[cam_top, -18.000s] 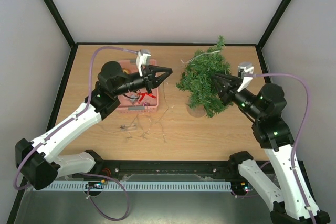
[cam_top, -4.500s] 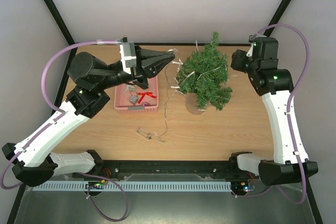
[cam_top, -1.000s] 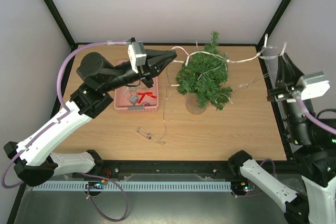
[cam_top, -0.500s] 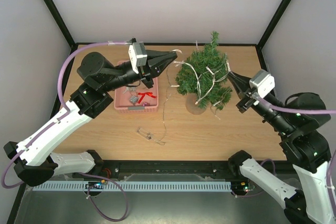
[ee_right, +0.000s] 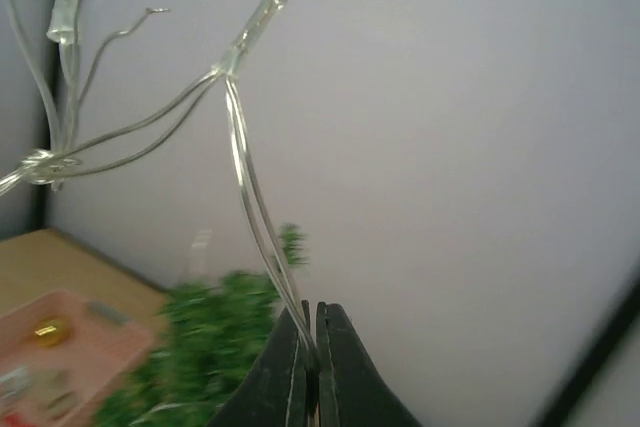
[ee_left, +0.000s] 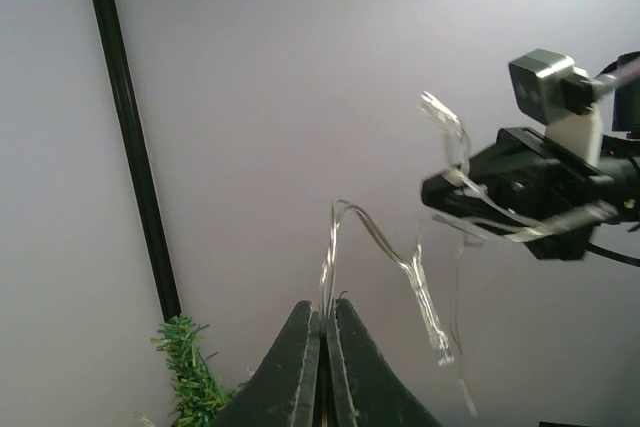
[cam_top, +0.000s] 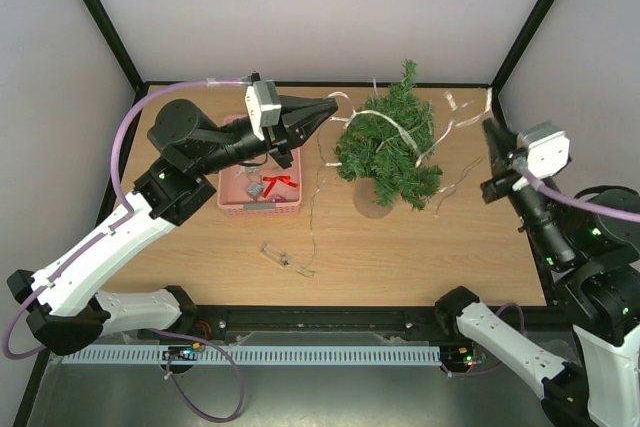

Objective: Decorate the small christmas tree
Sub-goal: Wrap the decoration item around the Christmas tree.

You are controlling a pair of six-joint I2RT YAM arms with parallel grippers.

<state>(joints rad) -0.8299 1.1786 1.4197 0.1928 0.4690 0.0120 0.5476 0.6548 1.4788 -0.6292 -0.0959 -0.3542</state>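
Both claws pinched shut on the LED light string [ee_right: 258, 15]. The left gripper [cam_top: 332, 105] anchors one end and the right gripper [cam_top: 488, 124] holds the other high, so the strand drapes over the small christmas tree [cam_top: 392, 152], mid-table beside the pink basket [cam_top: 260, 210]. Probably mid-wrap; slack is blurred.

Top camera overhead, whole table [cam_top: 400, 247]; wrist cameras low, level; all share tree [cam_top: 388, 147].

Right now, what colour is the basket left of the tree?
Pink. The basket shows best in the top external view.
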